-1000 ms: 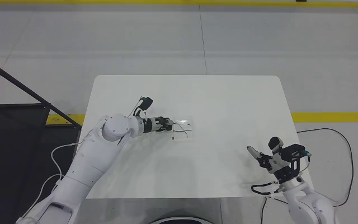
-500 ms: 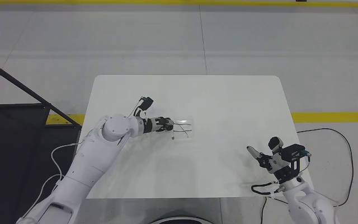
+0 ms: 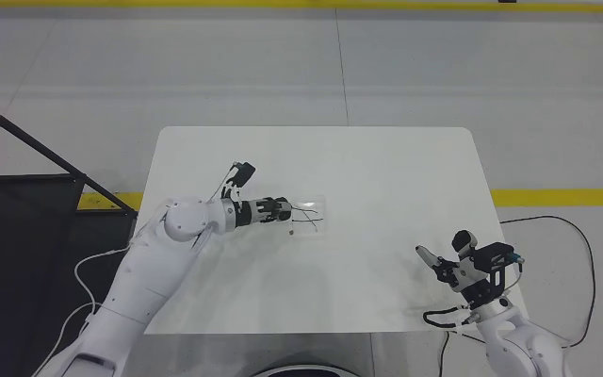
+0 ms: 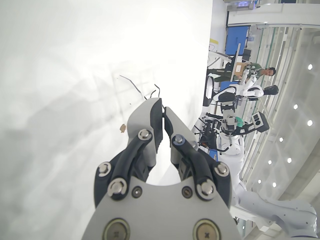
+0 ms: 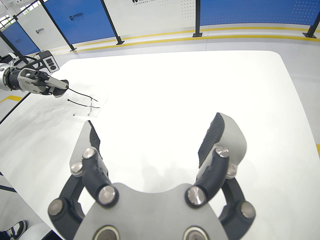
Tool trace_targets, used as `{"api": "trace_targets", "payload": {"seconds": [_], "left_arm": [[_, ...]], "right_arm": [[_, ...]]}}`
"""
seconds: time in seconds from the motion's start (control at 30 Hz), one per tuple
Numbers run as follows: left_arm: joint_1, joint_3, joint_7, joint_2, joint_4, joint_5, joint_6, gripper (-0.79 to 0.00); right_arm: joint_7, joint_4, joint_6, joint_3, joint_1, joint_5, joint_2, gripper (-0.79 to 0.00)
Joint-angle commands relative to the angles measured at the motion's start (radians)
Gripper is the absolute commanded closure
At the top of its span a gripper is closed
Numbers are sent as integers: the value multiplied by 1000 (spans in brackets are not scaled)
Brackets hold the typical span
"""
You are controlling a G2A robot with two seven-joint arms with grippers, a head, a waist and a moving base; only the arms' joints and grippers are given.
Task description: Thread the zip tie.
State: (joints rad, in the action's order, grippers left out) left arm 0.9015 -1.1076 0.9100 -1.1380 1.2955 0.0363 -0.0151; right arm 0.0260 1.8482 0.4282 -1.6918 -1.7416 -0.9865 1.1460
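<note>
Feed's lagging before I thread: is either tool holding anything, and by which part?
The left tool is shut on the zip tie, pinching one end. The right tool is open, holding nothing.

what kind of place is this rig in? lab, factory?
Most likely a robotics test hall, not a production line. Blue and white partition panels fence the white table, a yellow floor line marks the cell, and another white robot stands at a station behind.

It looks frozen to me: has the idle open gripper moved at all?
No. The right gripper keeps its place over the table's near corner, jaws open.
</note>
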Motion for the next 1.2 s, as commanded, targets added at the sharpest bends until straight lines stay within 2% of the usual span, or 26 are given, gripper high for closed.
{"api": "trace_targets", "payload": {"seconds": [0.0,0.2,0.33,0.63,1.07,1.17], "left_arm": [[12,-13,14,5,17,1,-21,0],[49,-48,52,17,67,23,-93,0],[60,-69,125,24,79,66,-141,0],[52,-111,309,38,70,212,-181,0],[64,-113,290,39,81,221,-181,0],[63,-103,294,37,98,246,-172,0]], "right_arm": [[0,0,0,0,0,0,0,-785],[-1,9,-4,2,0,0,0,-785],[25,47,23,5,-11,4,-1,-785],[126,186,80,25,-37,35,-6,-785],[138,198,76,30,-37,33,-6,-785],[184,194,132,71,-9,18,-9,-785]]}}
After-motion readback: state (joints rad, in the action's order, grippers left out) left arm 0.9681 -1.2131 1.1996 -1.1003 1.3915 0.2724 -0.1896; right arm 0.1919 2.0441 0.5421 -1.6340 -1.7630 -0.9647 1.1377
